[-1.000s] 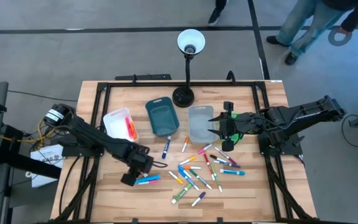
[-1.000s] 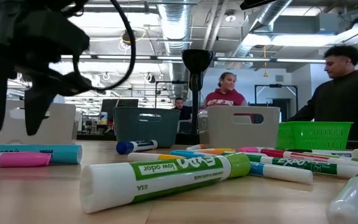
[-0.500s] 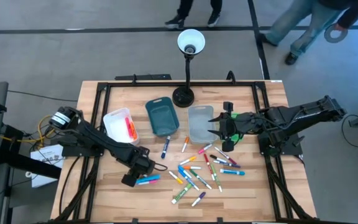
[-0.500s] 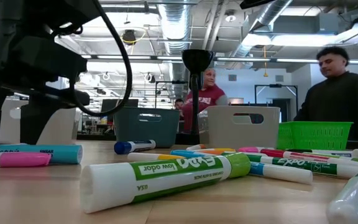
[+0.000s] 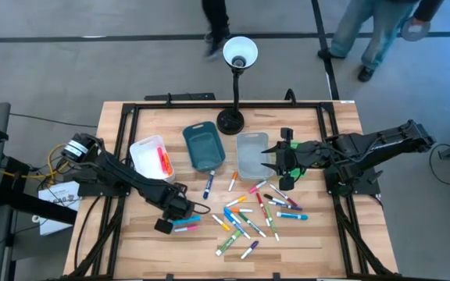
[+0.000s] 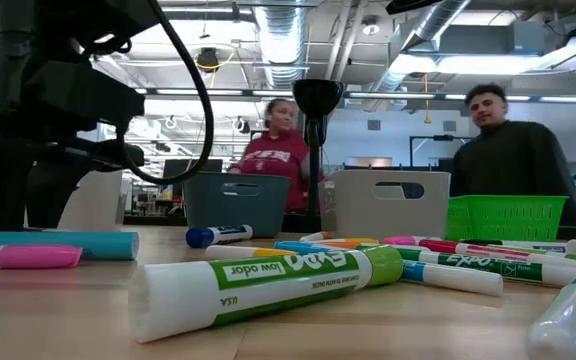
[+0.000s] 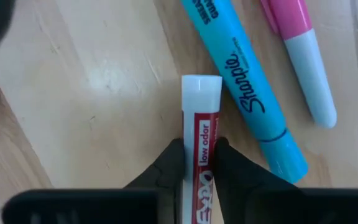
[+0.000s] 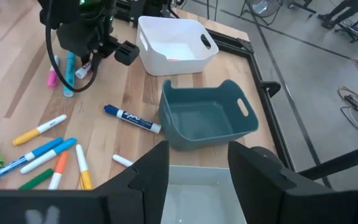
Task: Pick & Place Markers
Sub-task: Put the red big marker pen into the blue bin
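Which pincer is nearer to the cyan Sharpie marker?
Left. The left pincer closes on a red Expo marker beside the cyan Sharpie marker; the right pincer is across the table.

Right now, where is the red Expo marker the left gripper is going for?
In the left wrist view the red Expo marker lies on the wood between the left gripper fingers, beside a cyan Sharpie; that is the table's front-left area.

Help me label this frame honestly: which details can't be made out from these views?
- Red-labelled marker in the left tool: its lower end is cut off by the left wrist view's edge and flanked by the fingers.
- White bin: contents beyond one reddish streak too small in the high view.
- Grey bin: mostly hidden by the right tool in its wrist view.
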{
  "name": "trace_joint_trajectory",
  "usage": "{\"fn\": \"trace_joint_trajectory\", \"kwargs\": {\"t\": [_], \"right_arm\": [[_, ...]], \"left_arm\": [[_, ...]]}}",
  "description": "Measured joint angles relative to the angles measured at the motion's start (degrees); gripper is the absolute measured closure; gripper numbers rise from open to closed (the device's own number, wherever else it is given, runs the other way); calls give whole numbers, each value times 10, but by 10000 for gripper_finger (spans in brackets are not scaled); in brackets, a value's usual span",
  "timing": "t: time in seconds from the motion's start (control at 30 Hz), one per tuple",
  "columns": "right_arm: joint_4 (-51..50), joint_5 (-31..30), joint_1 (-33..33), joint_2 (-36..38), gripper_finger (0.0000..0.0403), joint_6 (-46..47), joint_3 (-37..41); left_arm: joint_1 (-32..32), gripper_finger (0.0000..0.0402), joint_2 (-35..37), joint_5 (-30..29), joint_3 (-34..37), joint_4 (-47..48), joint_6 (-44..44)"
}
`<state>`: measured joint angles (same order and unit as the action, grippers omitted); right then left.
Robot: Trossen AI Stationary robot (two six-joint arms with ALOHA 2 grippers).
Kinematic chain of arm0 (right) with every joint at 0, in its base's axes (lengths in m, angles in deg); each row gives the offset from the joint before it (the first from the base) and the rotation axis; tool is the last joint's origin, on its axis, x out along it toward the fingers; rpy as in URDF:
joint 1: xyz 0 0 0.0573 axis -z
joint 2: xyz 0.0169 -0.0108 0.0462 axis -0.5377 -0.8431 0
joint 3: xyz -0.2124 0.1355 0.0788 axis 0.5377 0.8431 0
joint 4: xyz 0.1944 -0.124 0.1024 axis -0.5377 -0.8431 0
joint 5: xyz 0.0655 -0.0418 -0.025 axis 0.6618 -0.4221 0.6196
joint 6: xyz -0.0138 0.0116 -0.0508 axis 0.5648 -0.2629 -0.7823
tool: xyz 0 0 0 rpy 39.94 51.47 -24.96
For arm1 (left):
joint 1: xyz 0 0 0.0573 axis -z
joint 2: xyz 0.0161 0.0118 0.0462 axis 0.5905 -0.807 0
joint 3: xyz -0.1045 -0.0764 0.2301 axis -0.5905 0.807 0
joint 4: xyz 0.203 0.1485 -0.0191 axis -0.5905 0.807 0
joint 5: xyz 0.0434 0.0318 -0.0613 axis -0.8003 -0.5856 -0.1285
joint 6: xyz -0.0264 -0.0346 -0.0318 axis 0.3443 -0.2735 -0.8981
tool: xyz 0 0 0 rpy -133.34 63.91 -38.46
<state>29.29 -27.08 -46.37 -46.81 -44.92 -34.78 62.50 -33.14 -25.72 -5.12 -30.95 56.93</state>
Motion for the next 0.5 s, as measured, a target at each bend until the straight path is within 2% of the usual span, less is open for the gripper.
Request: {"fn": "trace_joint_trajectory", "kwargs": {"t": [0.13,0.3,0.5], "right_arm": [[0,1,0,0,249,0,0],[0,1,0,0,249,0,0],[0,1,0,0,249,0,0]], "left_arm": [[-1,341,43,-55,-2,-10,6],[-17,342,90,-135,-24,-11,76],[-72,338,114,-196,-63,-20,229]]}}
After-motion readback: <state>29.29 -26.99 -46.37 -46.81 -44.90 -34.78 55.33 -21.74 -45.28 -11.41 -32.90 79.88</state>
